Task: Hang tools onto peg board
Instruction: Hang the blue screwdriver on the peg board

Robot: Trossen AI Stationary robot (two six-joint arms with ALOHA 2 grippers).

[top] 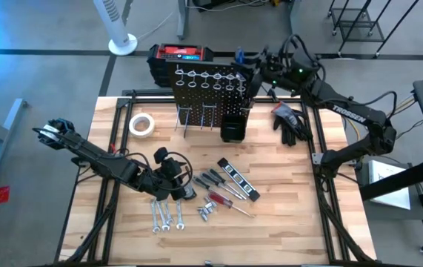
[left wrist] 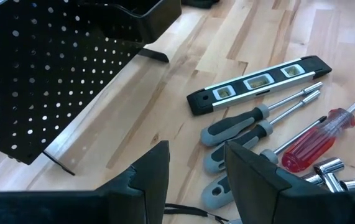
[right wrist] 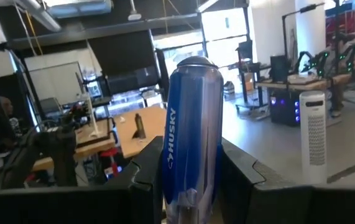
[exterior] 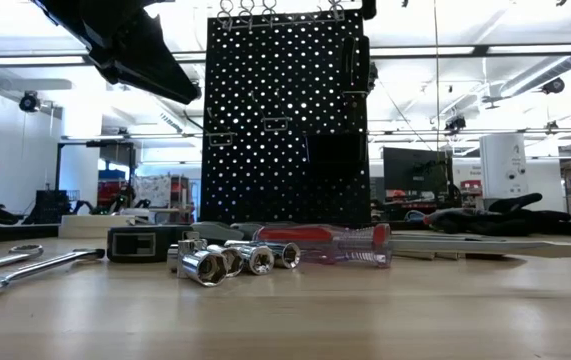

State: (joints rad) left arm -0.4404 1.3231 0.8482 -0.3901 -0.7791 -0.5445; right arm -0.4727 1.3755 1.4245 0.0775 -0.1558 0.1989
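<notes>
The black peg board (top: 205, 93) stands upright at the table's far middle, with silver rings along its top and a black bin (top: 232, 127) at its foot. My right gripper (top: 244, 67) is up at the board's top right corner, shut on a blue-handled screwdriver (right wrist: 191, 118). My left gripper (top: 179, 183) is open and empty, well above the table beside grey-handled screwdrivers (left wrist: 239, 127), a red one (left wrist: 314, 142), a level (left wrist: 258, 84), sockets (exterior: 227, 260) and wrenches (top: 167, 215), all lying flat. My right gripper pinches the screwdriver's blue handle (right wrist: 186, 186) between its two fingers (right wrist: 147, 167), which lie across the handle. The handle's rounded free end (right wrist: 194, 63) sticks out beyond the fingertips. The screwdriver is lifted clear of the table; its shaft is hidden behind the gripper.
A white tape roll (top: 142, 124) lies left of the board and black gloves (top: 291, 119) lie to its right. A black-and-red case (top: 181, 55) sits behind the board. Bare wood shows along the table's near edge (top: 270, 237).
</notes>
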